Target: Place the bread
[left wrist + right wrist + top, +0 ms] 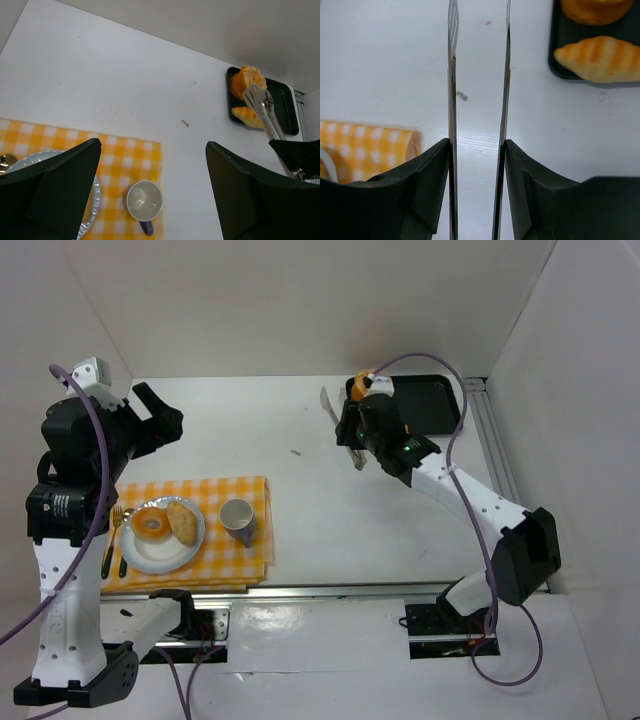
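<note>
Right claw (pixel 477 145) clamping tongs (pixel 452 75), croissant (pixel 602 57) on tray (pixel 556 35) beyond, cup (pixel 237 515) beside plate (pixel 140 555)

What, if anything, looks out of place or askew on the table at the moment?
Only minor things: the right edge of the checkered placemat seems curled up rather than flat, and a small dark speck sits on the white table. Otherwise nothing stands out.

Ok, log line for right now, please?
left gripper open, empty | right gripper shut on tongs, tongs empty | plate: donut, bread roll | tray: bun, croissant
</note>
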Robot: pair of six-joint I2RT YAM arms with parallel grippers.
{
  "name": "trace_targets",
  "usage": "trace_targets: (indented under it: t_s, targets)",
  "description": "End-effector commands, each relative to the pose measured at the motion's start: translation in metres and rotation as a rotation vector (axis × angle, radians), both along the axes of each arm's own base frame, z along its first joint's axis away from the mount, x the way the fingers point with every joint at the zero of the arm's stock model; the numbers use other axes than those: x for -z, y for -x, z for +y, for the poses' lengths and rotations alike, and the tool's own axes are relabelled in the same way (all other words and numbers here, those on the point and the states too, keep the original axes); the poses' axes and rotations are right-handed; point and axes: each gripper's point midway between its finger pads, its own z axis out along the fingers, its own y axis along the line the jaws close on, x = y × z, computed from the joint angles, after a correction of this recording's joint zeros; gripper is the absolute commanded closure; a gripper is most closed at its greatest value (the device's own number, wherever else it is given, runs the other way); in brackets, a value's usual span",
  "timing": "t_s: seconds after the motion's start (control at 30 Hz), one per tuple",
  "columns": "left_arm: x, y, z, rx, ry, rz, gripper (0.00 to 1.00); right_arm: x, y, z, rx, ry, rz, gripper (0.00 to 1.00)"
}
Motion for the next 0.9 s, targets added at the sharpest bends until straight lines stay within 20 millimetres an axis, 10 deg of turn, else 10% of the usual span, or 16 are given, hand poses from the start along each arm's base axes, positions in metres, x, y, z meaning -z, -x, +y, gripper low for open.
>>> trace_targets:
  t_s: [0.0,0.43,0.6,0.87]
  targets:
    - [-0.021,0.0,0.0,0.005,-0.012,-0.071,0.01,0.004,-0.005,-0.026,0.066,0.067,-0.069,0.46]
    - [-0.019,0.004,-0.003,0.021,-0.006,-0.077,0.01,0.122,0.016,-0.008,-0.05,0.253,0.009,0.42]
    - [-0.028,0.004,-0.008,0.05,-0.01,-0.097,0.01,0.095,0.005,0.007,-0.059,0.269,0.041,0.0]
    - [-0.025,0.001,-0.006,0.042,-0.012,-0.088,0.01,0.001,-0.023,-0.027,0.132,0.187,-0.014,0.0]
